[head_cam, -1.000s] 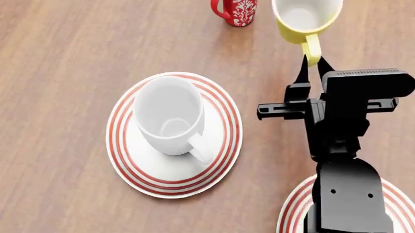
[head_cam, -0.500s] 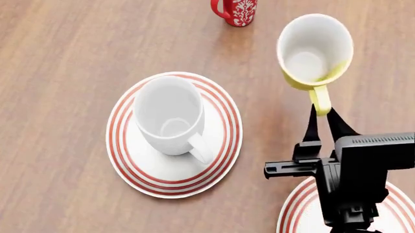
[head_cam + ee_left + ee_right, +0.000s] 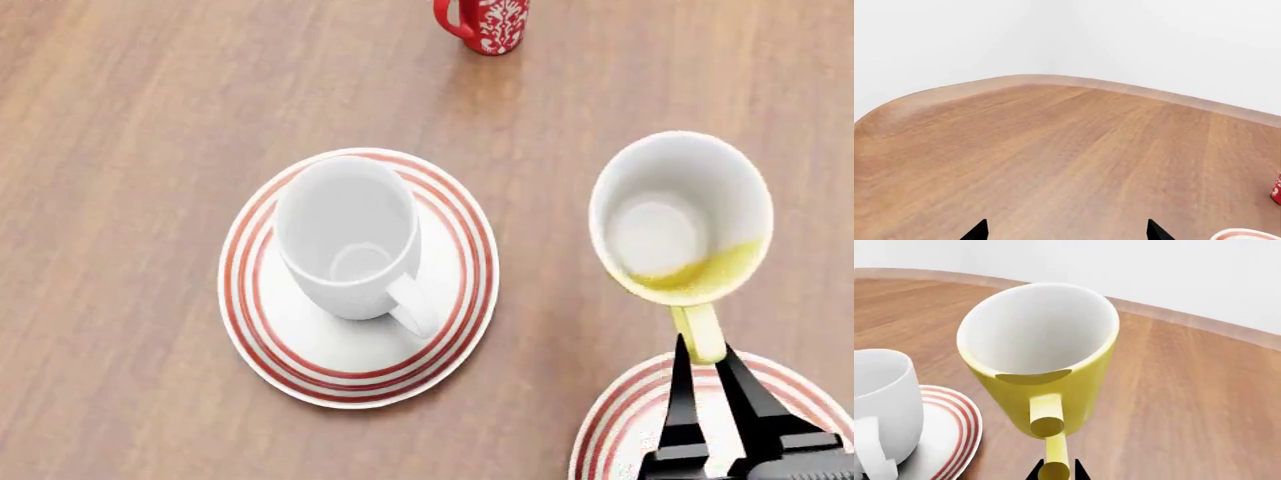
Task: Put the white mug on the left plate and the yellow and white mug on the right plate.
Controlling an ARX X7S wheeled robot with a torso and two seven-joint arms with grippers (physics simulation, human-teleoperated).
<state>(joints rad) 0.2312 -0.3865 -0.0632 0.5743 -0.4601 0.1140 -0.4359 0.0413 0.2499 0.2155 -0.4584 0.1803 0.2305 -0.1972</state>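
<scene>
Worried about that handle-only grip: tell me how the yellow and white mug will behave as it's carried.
The yellow and white mug is probably rigid. Held only by its handle in the right end effector, it already tilts and may swing. Its glossy finish suggests it could slip.

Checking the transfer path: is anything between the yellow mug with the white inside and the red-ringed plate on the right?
Nothing visible. The yellow, white-lined mug, gripped at its handle by the right hand, hangs just beyond the right red-ringed white plate; the visible part of that plate is bare.

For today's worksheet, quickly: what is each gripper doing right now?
Left gripper: open, holding nothing.
Right gripper: shut on the handle of the yellow and white mug, carrying it tilted.
</scene>
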